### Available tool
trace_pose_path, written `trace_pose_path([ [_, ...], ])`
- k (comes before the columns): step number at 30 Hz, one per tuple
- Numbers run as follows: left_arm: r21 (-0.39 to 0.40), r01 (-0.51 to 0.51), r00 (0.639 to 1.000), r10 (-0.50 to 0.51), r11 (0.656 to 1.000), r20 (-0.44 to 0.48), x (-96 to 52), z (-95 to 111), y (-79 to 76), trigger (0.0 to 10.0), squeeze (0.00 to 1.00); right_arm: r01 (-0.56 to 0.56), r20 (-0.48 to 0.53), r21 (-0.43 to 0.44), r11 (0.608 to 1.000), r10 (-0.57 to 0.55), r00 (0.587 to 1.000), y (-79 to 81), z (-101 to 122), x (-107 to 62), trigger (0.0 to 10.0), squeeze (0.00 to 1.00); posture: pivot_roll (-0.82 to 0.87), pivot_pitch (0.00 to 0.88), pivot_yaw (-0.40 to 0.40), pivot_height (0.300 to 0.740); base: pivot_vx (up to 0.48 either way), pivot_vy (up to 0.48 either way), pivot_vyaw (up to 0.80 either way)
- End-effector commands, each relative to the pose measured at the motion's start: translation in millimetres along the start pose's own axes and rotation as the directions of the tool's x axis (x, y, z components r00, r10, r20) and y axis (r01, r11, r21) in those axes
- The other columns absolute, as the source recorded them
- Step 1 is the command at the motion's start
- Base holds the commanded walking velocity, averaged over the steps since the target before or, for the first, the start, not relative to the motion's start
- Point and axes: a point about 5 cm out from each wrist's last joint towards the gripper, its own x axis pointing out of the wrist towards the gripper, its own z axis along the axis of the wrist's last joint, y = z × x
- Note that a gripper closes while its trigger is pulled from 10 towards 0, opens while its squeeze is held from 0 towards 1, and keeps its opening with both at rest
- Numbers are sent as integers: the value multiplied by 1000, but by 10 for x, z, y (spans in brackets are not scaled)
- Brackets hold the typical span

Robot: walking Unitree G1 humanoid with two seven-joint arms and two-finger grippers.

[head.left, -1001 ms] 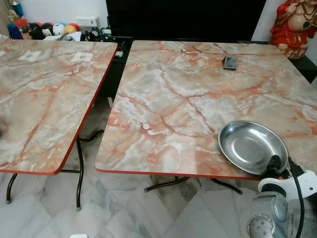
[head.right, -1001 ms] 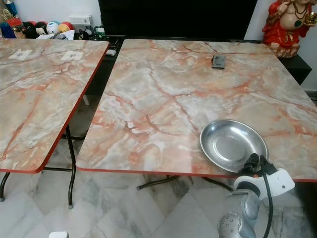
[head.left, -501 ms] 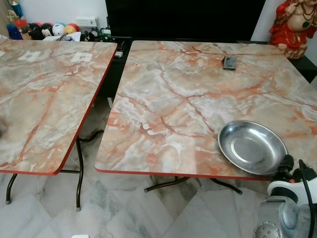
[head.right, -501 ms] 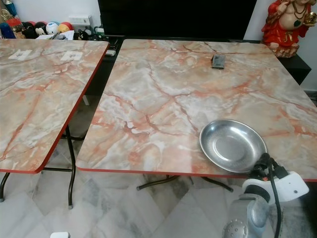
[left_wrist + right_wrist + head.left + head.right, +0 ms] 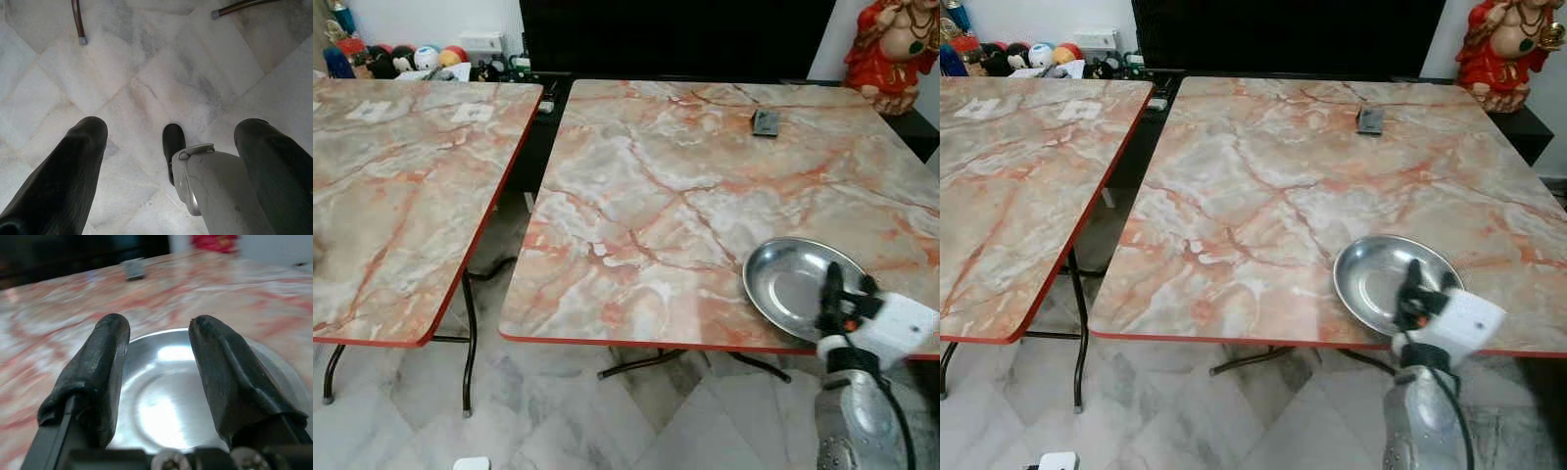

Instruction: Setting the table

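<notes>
The right gripper [image 5: 844,291] is coming back up over the near rim of the bowl [image 5: 781,284], having sat lower, off the tabletop [image 5: 685,186] edge, half a second ago. Its fingers [image 5: 105,362] are standing apart with nothing between them, straddling the bowl's shiny inside in the wrist view. The bowl is resting where it was, at the middle of the tabletop's near side, close to the red edge. This looks like a fresh approach to the bowl, perhaps to shift it to a place setting. The left gripper [image 5: 171,161] is hanging idle over the floor [image 5: 146,73], fingers wide and holding nothing.
</notes>
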Motion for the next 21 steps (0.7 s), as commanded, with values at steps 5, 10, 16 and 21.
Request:
trace_pose_path([
  [5, -25, -29, 999, 27, 999, -41, -36, -94, 59, 10000, 0, -88, -64, -36, 995, 86, 994, 58, -78, -36, 10000, 0, -47, 139, 2, 740, 0, 0, 0],
  [10, -21, -49, 997, 48, 999, -64, -63, -136, 140, 10000, 0, -141, -84, -56, 988, 136, 987, 103, -113, -19, 10000, 0, -41, 133, 5, 740, 0, 0, 0],
  [16, -44, -68, 995, 64, 997, -80, -79, -169, 177, 10000, 0, -201, -97, -78, 976, 193, 976, 155, -145, -12, 10000, 0, -31, 126, 3, 740, 0, 0, 252],
  [21, -47, -68, 994, 63, 997, -95, -88, -198, 172, 10000, 0, -179, -96, -75, 981, 171, 981, 104, -146, 0, 10000, 0, -30, 123, 2, 740, 0, 465, 640],
])
